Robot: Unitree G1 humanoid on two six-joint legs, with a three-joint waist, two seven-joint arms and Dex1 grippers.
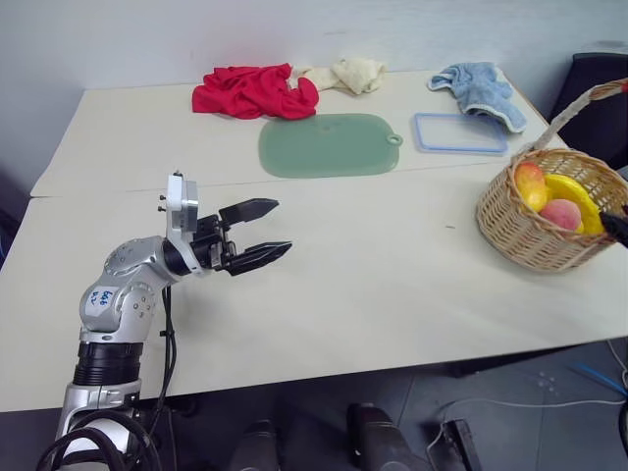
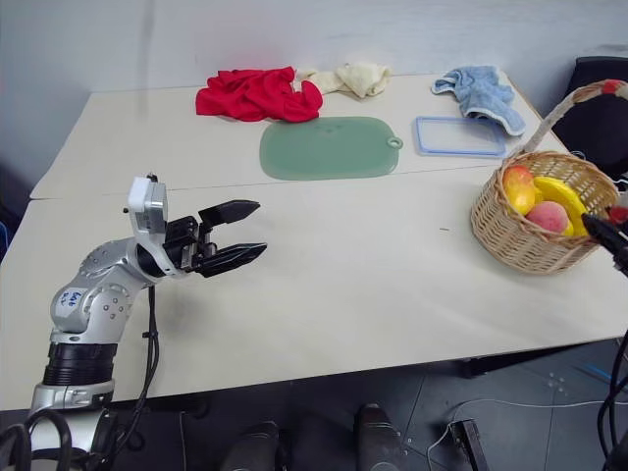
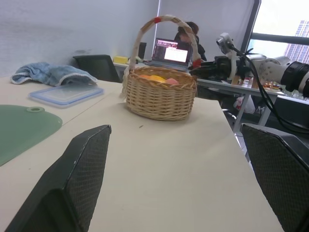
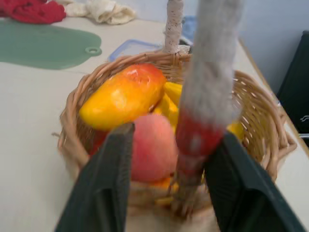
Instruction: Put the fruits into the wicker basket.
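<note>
Nearest, my left tool (image 1: pixel 257 234) is hanging released; right tool (image 4: pixel 166 164), released, is straddling the wicker basket's (image 1: pixel 520 231) handle, peach (image 4: pixel 153 145) and mango (image 4: pixel 123 95) inside; withdrawing comes next.

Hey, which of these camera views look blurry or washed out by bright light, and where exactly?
Right wrist view: the wicker basket handle and the peach close to the lens are soft and out of focus. Left wrist view: the window at the far right is blown out bright, while the fingers look dark. Both eye views: evenly lit, sharp, faint shadows.
</note>
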